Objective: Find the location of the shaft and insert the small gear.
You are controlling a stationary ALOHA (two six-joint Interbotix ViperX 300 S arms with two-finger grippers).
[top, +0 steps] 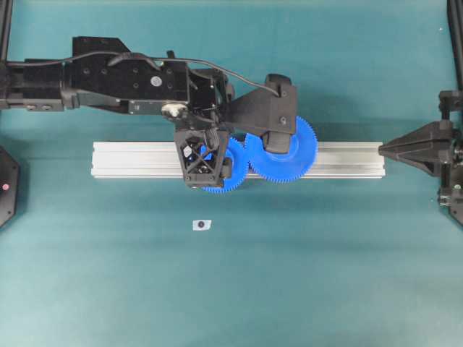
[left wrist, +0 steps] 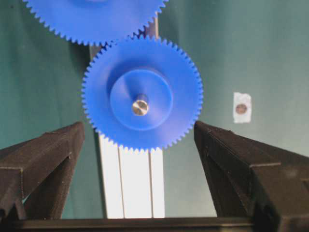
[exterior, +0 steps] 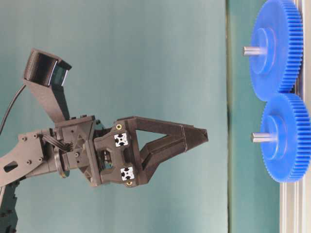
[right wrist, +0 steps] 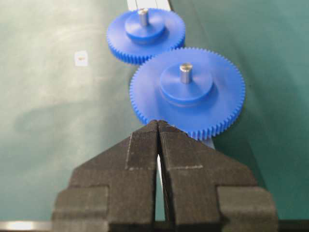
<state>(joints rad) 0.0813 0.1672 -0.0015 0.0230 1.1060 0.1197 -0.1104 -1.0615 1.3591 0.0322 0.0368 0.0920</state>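
Small gear point(left wrist: 141, 94) seated on aluminium rail point(top: 130, 159), silvery pin through raised hub, teeth meshed with bigger gear point(top: 286, 148) beside it. Left hand point(left wrist: 140, 159) above small gear, fingers point(left wrist: 46, 154) spread wide, clear of teeth both sides, gripping nothing. Right hand point(right wrist: 158, 126) back at right edge of surface point(top: 325, 275), fingers pressed together, empty. Small white tag with dark centre point(top: 201, 225) on surface, near rail, apart from gears.

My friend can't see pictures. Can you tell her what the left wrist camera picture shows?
A bright blue small gear sits on a silver rail, with a shiny pin end in its hub. The open left tool has one black finger either side, touching nothing. A bigger blue gear meshes above.
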